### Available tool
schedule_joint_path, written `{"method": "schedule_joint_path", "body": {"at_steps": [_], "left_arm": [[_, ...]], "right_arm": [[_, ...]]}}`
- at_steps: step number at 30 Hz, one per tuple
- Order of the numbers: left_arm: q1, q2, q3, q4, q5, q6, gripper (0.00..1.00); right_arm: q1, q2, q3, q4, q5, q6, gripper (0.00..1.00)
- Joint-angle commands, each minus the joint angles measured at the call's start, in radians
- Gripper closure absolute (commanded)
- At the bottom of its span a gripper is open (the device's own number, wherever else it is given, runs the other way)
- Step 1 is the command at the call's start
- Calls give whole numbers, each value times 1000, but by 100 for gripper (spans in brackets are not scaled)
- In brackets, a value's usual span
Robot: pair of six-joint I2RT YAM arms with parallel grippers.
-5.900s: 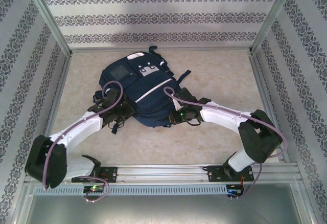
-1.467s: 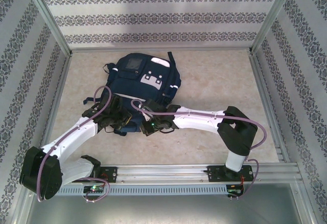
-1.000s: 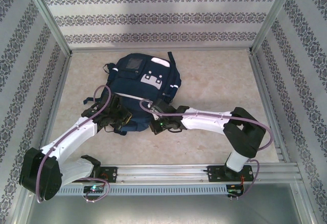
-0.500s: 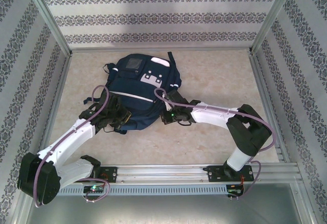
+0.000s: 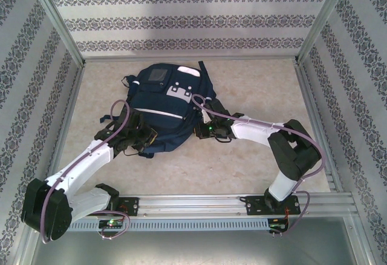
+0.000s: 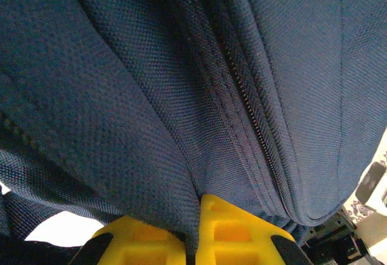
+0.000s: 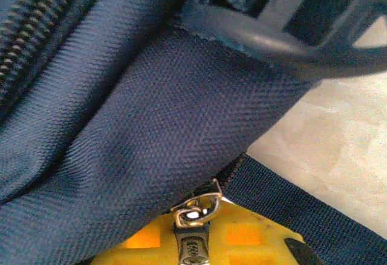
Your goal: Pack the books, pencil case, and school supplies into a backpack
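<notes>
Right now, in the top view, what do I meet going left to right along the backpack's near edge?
left gripper → backpack → right gripper

The left arm [image 5: 91, 156] is reaching forward to the near-left corner of the backpack [image 5: 166, 104], where the left gripper [image 5: 142, 138] is pinching a fold of fabric between its yellow fingers [image 6: 236, 229]. The right arm [image 5: 260, 133] is bending inward to the backpack's near-right edge. There the right gripper [image 5: 204, 130] is flanking a zipper pull [image 7: 195, 207], its grip unclear.
</notes>
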Motion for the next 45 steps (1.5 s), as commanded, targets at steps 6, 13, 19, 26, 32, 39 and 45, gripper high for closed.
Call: {"method": "schedule_joint_path", "body": {"at_steps": [6, 13, 19, 26, 32, 39, 45], "left_arm": [[-43, 118, 101, 56, 18, 111, 100], [-123, 239, 157, 111, 19, 131, 100], [-260, 345, 225, 143, -5, 100, 100], [-435, 389, 245, 178, -81, -38, 100], [-526, 396, 242, 159, -120, -104, 100], [-572, 345, 209, 140, -182, -161, 73], [-576, 397, 257, 248, -124, -60, 48]], "right_arm": [[-41, -157, -63, 11, 92, 18, 56], [-95, -446, -144, -127, 204, 48, 54], [-195, -624, -192, -147, 260, 73, 53], [-252, -669, -202, -166, 240, 82, 50], [-276, -727, -237, -165, 247, 81, 49], [-305, -767, -246, -174, 229, 65, 49], [-308, -777, -249, -179, 227, 41, 50]]}}
